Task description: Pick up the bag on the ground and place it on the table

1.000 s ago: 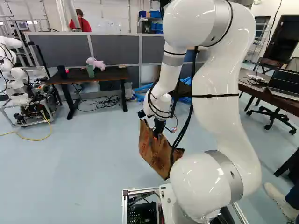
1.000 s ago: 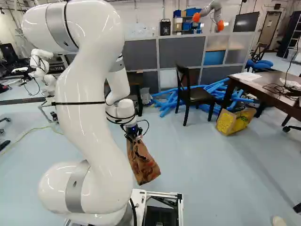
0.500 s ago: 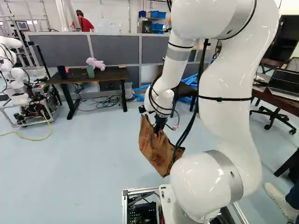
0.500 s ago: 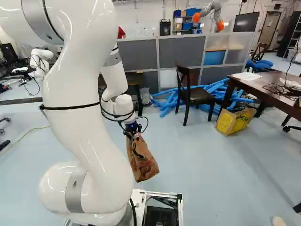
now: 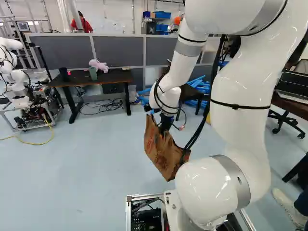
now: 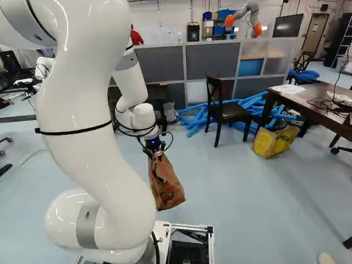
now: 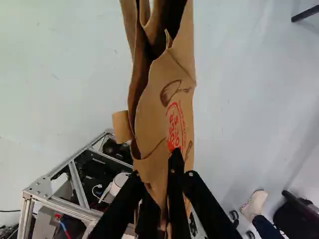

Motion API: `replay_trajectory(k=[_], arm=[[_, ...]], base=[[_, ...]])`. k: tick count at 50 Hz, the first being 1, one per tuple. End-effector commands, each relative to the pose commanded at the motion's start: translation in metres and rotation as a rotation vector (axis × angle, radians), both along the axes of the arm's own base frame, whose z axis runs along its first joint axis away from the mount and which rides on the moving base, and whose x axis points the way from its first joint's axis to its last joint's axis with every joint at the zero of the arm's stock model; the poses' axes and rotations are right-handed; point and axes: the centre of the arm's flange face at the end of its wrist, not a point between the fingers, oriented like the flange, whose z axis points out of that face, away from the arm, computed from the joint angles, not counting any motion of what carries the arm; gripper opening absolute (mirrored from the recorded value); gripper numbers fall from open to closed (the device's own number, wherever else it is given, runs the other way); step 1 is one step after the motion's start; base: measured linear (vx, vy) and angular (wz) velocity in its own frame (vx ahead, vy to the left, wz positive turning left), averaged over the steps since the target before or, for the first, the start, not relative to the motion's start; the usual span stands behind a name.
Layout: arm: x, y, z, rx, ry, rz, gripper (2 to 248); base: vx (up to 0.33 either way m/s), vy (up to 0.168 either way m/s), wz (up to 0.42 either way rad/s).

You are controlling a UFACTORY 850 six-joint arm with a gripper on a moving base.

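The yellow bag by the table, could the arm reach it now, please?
Probably not: the gripper holds the brown bag, and the yellow bag stands well away, by the table.

Pale flr (image 6: 247, 203), gray partitions (image 6: 212, 61), poss. whiteboard (image 6: 166, 36)

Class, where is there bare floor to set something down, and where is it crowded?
Bare floor shows between the paper bag and the yellow container, and between the bag and the dark desk. Crowded: around the black chair, among blue tubes.
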Motion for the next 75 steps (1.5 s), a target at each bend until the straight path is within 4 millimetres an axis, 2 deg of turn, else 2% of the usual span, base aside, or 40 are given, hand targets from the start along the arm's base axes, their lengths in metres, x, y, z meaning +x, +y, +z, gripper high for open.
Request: replay_trajectory(k=[75], arm=[[-0.009,-0.002,0.108,0.061,0.037,-0.098,21]], base=[[0.000,0.000,0.000]])
